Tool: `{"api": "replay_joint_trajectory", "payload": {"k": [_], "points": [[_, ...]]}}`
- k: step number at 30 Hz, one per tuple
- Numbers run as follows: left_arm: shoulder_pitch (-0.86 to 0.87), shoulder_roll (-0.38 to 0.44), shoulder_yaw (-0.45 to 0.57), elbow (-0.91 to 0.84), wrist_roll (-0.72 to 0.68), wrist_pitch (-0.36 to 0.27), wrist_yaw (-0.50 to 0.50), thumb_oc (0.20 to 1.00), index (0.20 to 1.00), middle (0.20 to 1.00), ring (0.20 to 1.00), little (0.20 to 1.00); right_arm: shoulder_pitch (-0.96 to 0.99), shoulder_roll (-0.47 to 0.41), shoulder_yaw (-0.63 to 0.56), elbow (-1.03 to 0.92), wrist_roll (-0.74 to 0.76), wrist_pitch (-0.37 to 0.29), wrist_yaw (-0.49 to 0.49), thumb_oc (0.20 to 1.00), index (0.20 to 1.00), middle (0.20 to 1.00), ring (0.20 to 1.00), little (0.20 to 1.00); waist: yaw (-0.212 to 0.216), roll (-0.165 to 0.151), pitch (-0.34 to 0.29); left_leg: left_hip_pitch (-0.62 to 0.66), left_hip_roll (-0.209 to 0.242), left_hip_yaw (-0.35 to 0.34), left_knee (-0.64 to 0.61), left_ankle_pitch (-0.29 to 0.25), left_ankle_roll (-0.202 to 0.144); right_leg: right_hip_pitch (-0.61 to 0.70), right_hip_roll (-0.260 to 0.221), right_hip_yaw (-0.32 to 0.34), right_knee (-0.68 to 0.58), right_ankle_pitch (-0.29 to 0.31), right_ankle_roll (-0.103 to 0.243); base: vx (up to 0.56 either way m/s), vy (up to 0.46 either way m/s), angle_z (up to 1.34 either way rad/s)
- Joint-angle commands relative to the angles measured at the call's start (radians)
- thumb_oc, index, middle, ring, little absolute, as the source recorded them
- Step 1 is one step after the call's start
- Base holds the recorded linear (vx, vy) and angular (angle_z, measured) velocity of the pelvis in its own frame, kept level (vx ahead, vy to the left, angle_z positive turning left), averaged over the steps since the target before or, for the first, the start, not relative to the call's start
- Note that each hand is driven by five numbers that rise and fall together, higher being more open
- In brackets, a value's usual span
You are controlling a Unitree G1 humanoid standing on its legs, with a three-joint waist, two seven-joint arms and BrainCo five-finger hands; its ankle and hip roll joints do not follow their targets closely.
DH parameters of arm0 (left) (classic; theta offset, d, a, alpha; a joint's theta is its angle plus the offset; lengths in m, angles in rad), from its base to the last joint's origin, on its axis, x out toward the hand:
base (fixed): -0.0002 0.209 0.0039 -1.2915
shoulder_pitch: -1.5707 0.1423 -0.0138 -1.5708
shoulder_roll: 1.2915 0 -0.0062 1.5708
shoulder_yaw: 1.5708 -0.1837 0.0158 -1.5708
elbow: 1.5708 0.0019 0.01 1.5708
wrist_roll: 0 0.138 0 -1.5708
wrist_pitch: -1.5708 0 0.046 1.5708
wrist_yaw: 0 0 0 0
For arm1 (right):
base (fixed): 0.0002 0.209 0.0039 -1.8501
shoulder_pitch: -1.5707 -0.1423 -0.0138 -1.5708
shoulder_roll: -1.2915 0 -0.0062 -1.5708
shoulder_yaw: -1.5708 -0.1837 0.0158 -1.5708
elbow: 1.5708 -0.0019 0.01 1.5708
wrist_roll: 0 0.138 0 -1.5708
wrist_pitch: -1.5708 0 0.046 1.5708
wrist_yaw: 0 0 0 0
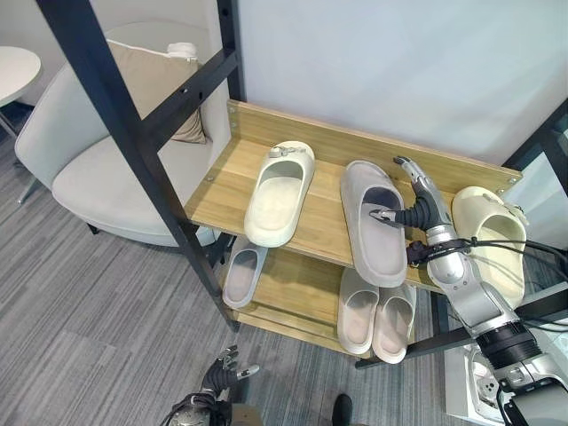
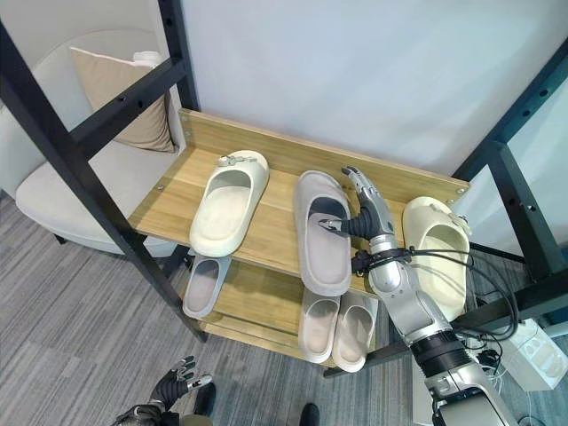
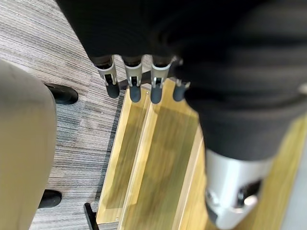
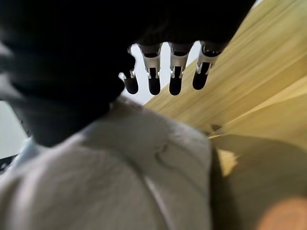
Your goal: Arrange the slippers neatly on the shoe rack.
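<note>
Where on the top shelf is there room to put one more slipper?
The widest bare wood is the top shelf's left end, between the black frame post and the cream slipper. A narrower strip runs between that and the grey slipper. The right end is crowded: the right hand sits between the grey slipper and the pale yellow slipper.

A plain pale wall (image 1: 399, 71) is being shown at the back, evenly lit, with grey striped carpet (image 1: 80, 302) covering the floor in front of it. To the left, a light upholstered armchair (image 1: 98, 169) is being occupied by a beige cushion (image 1: 151, 80), and the rim of a round white table (image 1: 16, 71) is being cut off by the far left edge. Black metal frame bars (image 1: 115, 115) are being seen crossing diagonally in front of the armchair, and a white box (image 2: 537, 351) is lying on the floor at the lower right.
</note>
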Motion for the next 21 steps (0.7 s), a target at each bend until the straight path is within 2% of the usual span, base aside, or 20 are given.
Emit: {"api": "replay_joint_trajectory", "payload": {"k": [1,13,16,18,19,20,21], "points": [[-0.063,0.014,-0.007,-0.04,-0.031,-0.047,-0.006,1.0,1.0,1.0,1.0,1.0,-0.131,-0.046,0.016,0.045,-0.025,0.008,-0.032,0.2,0.2,0.2,0.2,0.2,0.057,0.003,0.038,0.044,-0.046,0.018,0.001,-0.105,0.063,0.085,-0.037,0.013,0.001,-0.079,0.044,0.0,0.0,0.0],[-0.066,0.009,0.001,-0.033,-0.031,-0.051,-0.01,1.0,1.0,1.0,1.0,1.0,-0.103,-0.087,0.007,0.048,-0.046,0.013,-0.015,0.2,0.2,0.2,0.2,0.2,0.048,0.017,0.023,0.058,-0.057,0.002,0.001,-0.112,0.063,0.105,-0.048,-0.007,0.001,-0.08,0.046,0.01,-0.001,0.04],[-0.073,0.007,0.008,-0.03,-0.024,-0.047,-0.006,1.0,1.0,1.0,1.0,1.0,-0.048,-0.074,-0.061,-0.068,0.0,-0.007,-0.023,0.2,0.2,0.2,0.2,0.2,0.031,0.026,0.016,0.068,-0.055,0.007,0.001,-0.114,0.061,0.111,-0.048,-0.005,0.001,-0.085,0.045,-0.01,-0.034,0.07],[-0.074,0.004,0.028,-0.027,-0.021,-0.041,0.0,1.0,1.0,1.0,1.0,1.0,0.013,-0.04,-0.152,-0.255,0.083,-0.065,-0.032,0.2,0.2,0.2,0.2,0.2,0.01,0.036,0.01,0.074,-0.051,0.015,0.001,-0.113,0.059,0.113,-0.045,0.001,0.001,-0.089,0.043,0.0,-0.039,0.02],[-0.073,0.005,0.026,-0.027,-0.021,-0.041,0.0,1.0,1.0,1.0,1.0,1.0,0.019,-0.04,-0.157,-0.262,0.083,-0.062,-0.029,0.2,0.2,0.2,0.2,0.2,0.011,0.035,0.009,0.075,-0.051,0.015,0.001,-0.113,0.058,0.113,-0.045,0.001,0.001,-0.089,0.042,0.0,0.0,0.0],[-0.071,0.002,0.033,-0.028,-0.018,-0.039,0.0,1.0,1.0,1.0,1.0,1.0,0.041,-0.027,-0.191,-0.332,0.111,-0.089,-0.033,0.2,0.2,0.2,0.2,0.2,0.002,0.038,0.006,0.078,-0.048,0.017,0.001,-0.113,0.057,0.114,-0.044,0.002,0.001,-0.091,0.041,-0.04,-0.044,-0.04],[-0.066,-0.004,0.043,-0.033,-0.014,-0.037,0.002,1.0,1.0,1.0,1.0,1.0,0.063,-0.006,-0.248,-0.464,0.172,-0.144,-0.038,0.2,0.2,0.2,0.2,0.2,-0.016,0.044,0.004,0.074,-0.045,0.021,0.001,-0.101,0.055,0.109,-0.042,0.008,0.001,-0.084,0.039,-0.01,-0.049,-0.03]]}}
